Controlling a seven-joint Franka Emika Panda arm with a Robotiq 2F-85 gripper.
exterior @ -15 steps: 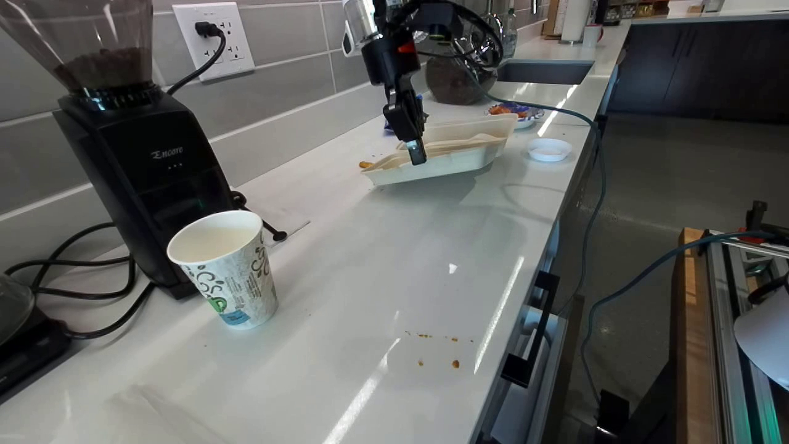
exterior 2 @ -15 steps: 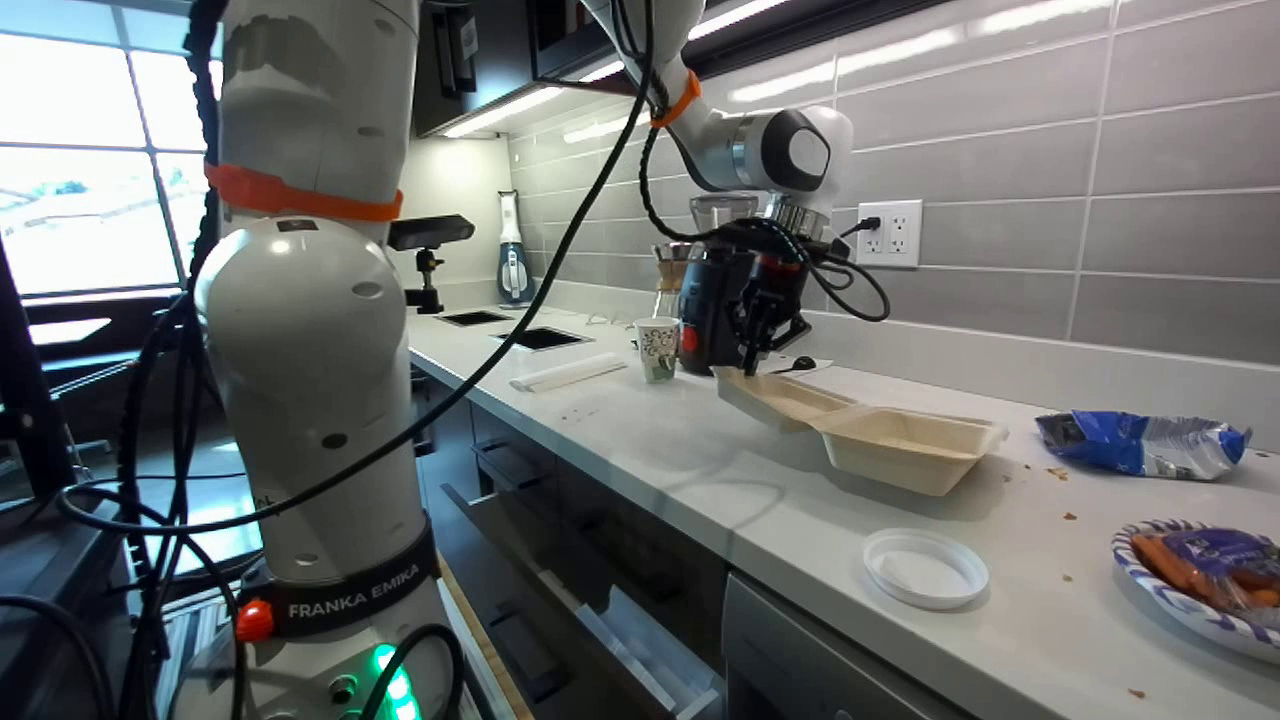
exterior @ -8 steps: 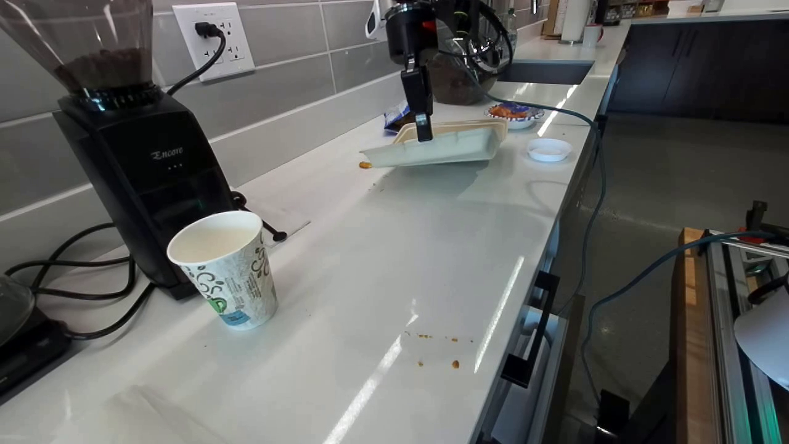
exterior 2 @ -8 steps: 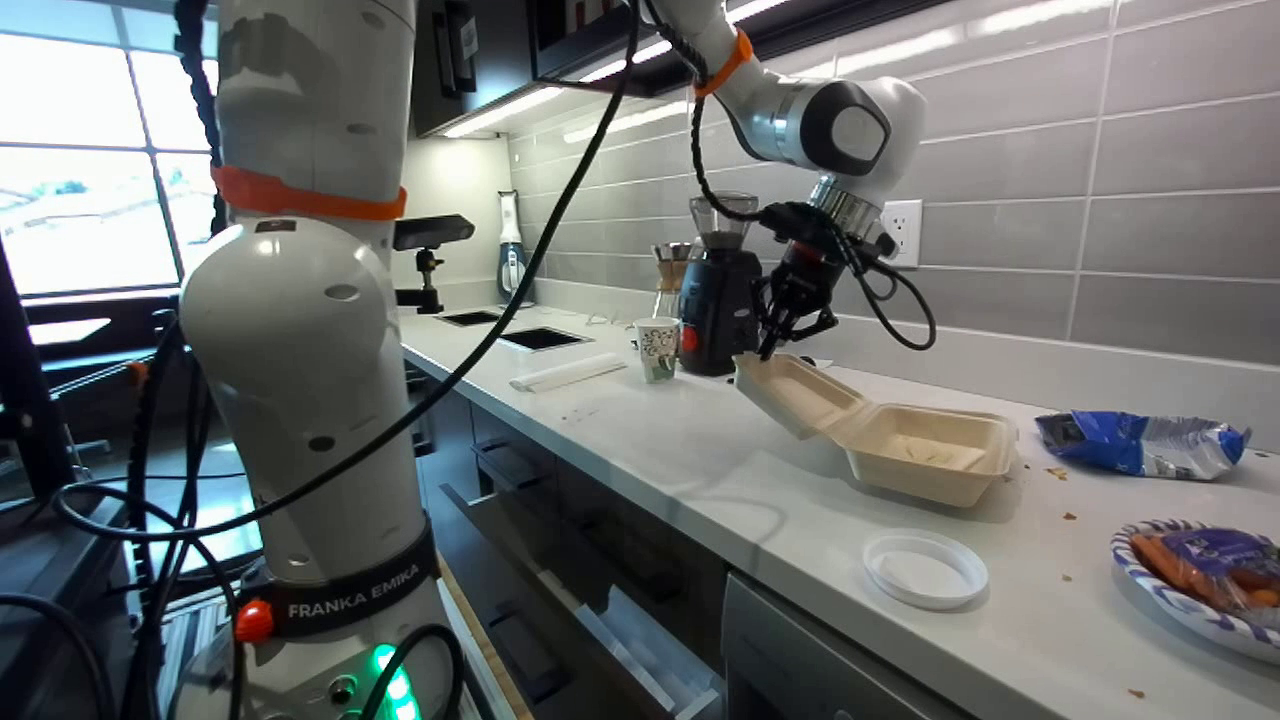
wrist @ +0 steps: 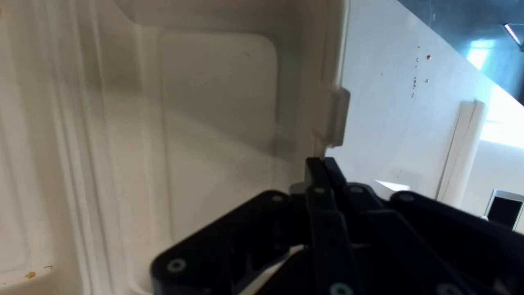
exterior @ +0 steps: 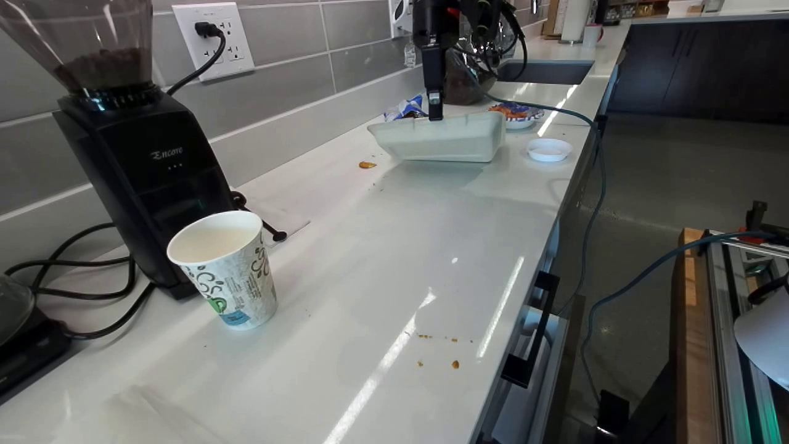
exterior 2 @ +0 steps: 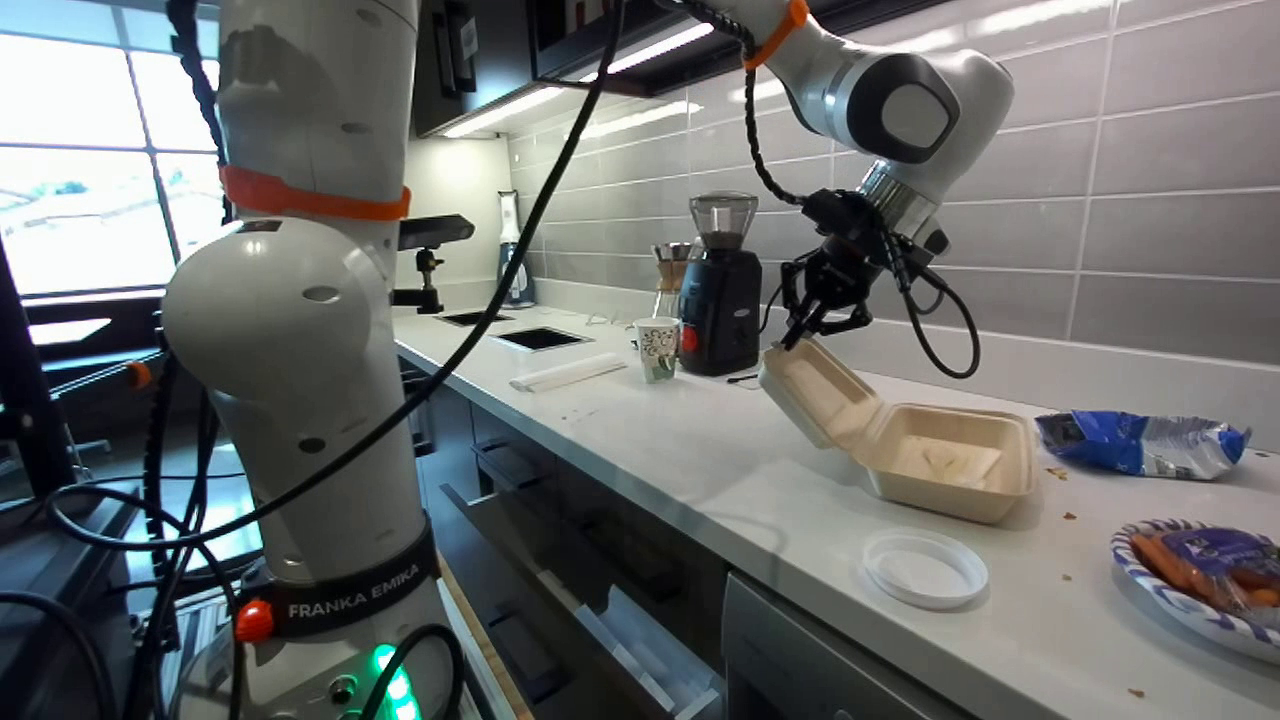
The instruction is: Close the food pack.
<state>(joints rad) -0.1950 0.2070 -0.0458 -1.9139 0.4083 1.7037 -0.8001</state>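
Observation:
The food pack is a beige clamshell whose lid half [exterior 2: 820, 392] stands tilted up on its hinge. Its base half [exterior 2: 940, 460], open at the top, holds a few light scraps. In an exterior view the outside of the raised lid [exterior: 444, 140] hides the base. My gripper [exterior 2: 792, 343] points down at the lid's free edge, beside a small tab [wrist: 337, 116]. From the wrist, the gripper [wrist: 324, 159] has its fingertips pressed together on that edge, with the lid's inner face [wrist: 217, 106] to the left.
A paper cup [exterior: 228, 271] and a coffee grinder [exterior: 135, 154] stand along the counter. Near the base lie a blue snack bag [exterior 2: 1140, 445], a round white lid [exterior 2: 925, 568] and a paper plate [exterior 2: 1130, 565] with carrots. Below the counter a drawer [exterior 2: 650, 640] is pulled out.
The gripper has risen and moved toward the base half, carrying the lid's free edge up with it. The lid went from nearly flat to steeply tilted, and the base has shifted slightly.

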